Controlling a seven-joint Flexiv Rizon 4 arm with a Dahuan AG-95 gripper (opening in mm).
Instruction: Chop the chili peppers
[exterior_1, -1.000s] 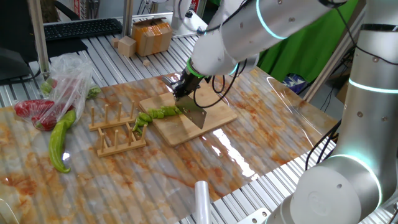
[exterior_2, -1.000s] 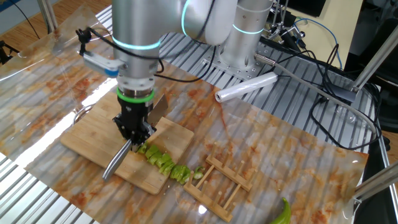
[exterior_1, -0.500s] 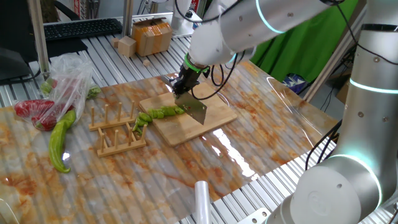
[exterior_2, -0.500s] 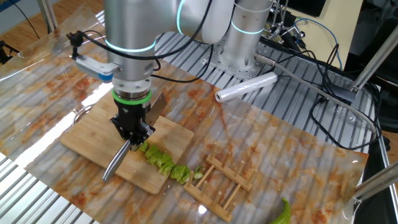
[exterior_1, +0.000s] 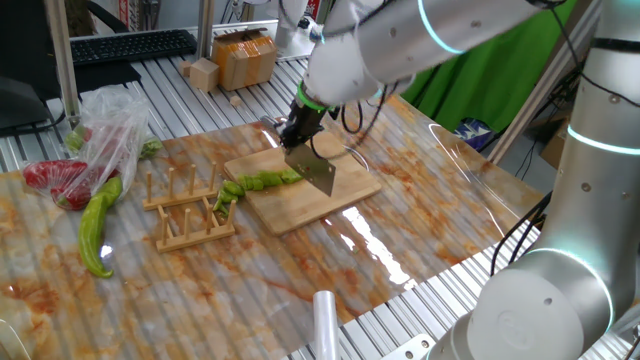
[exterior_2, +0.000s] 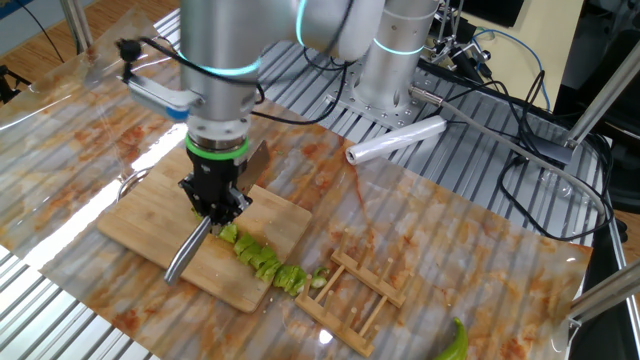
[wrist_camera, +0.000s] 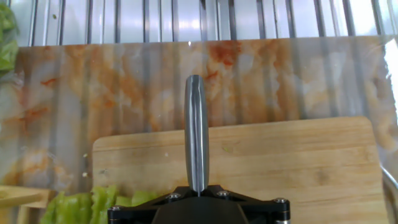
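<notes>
My gripper (exterior_1: 300, 128) (exterior_2: 213, 198) is shut on a knife (exterior_1: 318, 172) and holds it over the wooden cutting board (exterior_1: 345, 192) (exterior_2: 135, 225). The blade hangs just above the board, beside the right end of the chili peppers (exterior_1: 255, 182) (exterior_2: 265, 262). These lie as a row of glossy green chunks running off the board's left edge. In the hand view the knife's handle (wrist_camera: 196, 130) points away from my gripper (wrist_camera: 196, 190) across the board (wrist_camera: 298, 162), with the green chunks (wrist_camera: 93, 205) at the lower left.
A wooden rack (exterior_1: 190, 210) (exterior_2: 360, 290) stands next to the chunks. A pale yellow-green pepper (exterior_1: 97, 225) and a plastic bag of red peppers (exterior_1: 60, 180) lie at the left. A plastic roll (exterior_1: 325, 320) (exterior_2: 395, 140) lies at the table's edge.
The gripper has lifted the knife a little off the board, near the end of the chili row. The chunks have not moved.
</notes>
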